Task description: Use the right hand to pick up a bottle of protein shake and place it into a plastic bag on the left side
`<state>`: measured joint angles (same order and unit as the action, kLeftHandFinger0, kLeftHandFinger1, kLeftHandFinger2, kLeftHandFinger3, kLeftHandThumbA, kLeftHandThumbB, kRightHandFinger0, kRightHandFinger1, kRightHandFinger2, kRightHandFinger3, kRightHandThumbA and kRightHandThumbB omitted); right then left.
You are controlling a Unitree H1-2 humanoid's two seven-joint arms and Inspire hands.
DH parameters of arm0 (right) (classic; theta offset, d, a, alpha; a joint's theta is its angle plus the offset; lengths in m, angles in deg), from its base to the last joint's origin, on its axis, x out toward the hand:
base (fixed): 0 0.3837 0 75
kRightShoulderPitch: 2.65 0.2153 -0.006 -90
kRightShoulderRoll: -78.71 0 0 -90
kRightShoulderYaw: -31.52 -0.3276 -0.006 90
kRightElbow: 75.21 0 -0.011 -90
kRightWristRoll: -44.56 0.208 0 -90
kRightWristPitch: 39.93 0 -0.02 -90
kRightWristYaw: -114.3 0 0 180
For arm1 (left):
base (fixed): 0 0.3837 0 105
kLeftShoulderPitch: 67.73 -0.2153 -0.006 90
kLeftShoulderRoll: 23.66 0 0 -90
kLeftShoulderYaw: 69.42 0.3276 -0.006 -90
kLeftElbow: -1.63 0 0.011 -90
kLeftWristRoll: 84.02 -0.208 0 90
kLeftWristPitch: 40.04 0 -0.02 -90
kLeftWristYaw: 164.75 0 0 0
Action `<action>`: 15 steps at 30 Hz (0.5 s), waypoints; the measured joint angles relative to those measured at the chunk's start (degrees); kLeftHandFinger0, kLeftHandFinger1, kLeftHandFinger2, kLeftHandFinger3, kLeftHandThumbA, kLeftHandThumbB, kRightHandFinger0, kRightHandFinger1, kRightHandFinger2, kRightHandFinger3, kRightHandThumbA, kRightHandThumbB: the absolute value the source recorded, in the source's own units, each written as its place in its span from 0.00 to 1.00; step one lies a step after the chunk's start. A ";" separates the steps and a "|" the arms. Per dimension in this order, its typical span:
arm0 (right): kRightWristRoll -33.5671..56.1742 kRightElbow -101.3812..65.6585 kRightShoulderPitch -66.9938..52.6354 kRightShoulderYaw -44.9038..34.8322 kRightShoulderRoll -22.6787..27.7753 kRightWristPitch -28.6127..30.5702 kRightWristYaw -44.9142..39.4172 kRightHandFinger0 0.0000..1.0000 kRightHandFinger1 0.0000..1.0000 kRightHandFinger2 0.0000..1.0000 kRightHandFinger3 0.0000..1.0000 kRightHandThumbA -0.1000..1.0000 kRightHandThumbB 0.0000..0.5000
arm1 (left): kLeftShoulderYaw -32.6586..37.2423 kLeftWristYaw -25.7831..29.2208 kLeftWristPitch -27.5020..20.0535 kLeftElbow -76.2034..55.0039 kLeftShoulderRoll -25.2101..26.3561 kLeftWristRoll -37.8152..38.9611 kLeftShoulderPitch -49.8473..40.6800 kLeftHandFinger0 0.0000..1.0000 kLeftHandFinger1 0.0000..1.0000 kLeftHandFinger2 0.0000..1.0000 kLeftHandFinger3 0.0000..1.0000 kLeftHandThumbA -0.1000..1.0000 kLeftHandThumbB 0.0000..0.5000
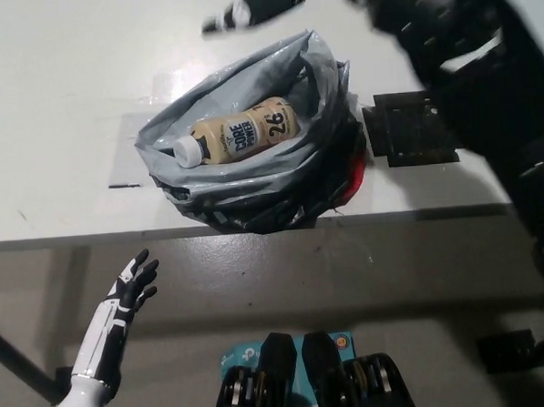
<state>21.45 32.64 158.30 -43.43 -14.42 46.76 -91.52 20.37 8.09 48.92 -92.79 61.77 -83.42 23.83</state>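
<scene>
My right hand (254, 6) is up at the top of the head view, blurred, above and beyond the bag (253, 182); it holds nothing and the fingers look loosely spread, though blur hides detail. The bottle (236, 135) lies on its side inside the bag, white cap toward my left, label up, well below my fingers and clear of them. So placing looks done, my judgement. The bag sits on the table (48, 106) close to the near edge, its dark folds bulging at that edge. Risks from here: my black forearm passes to the right of the bag, so a low or sloppy retreat could catch the rim and drag the bag toward the edge, or tip it so the bottle rolls out. The bottle rests high on crumpled plastic rather than deep down, so a small nudge may shift it. A dark flat pad (410, 132) sits on the table just right of the bag, under my arm; brushing it could shove the bag too. Something red shows between bag and pad, cannot tell what. My left hand (133, 282) rests low, below the table edge, fingers spread, holding nothing, well apart from everything.
</scene>
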 measured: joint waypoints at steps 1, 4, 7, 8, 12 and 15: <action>0.53 -1.97 -0.02 -1.18 0.57 -0.26 -0.06 1.00 1.00 1.00 1.00 1.00 0.98 | -0.05 0.00 0.07 0.15 0.00 0.00 0.06 1.00 1.00 1.00 1.00 1.00 0.01; 2.27 -7.61 -0.60 -4.25 2.12 -1.07 -0.29 1.00 1.00 1.00 1.00 0.99 0.80 | -0.16 0.01 0.25 0.48 -0.13 0.00 0.41 1.00 1.00 1.00 1.00 1.00 0.00; 3.94 -14.32 -2.88 -6.87 3.87 -1.86 -0.39 1.00 1.00 1.00 1.00 1.00 0.73 | -0.30 0.01 0.39 0.59 -0.28 0.00 0.94 1.00 1.00 1.00 1.00 1.00 0.01; 4.36 -15.92 -3.81 -7.51 4.27 -2.09 -0.40 1.00 1.00 1.00 1.00 1.00 0.70 | -0.30 0.01 0.41 0.60 -0.30 0.00 1.02 1.00 1.00 1.00 1.00 1.00 0.04; 6.43 -24.96 -11.53 -10.71 5.50 -3.09 -0.37 1.00 1.00 1.00 1.00 1.00 0.52 | -0.34 0.00 0.42 0.67 -0.43 0.00 1.16 1.00 1.00 1.00 1.00 1.00 0.10; 7.87 -31.66 -20.62 -13.16 5.63 -3.38 -0.25 1.00 1.00 1.00 1.00 1.00 0.45 | -0.37 0.00 0.47 0.81 -0.47 0.01 1.12 1.00 1.00 1.00 1.00 1.00 0.15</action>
<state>29.32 0.98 137.68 -56.59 -8.78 43.39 -91.77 20.00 8.09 49.39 -91.98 61.30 -83.41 24.95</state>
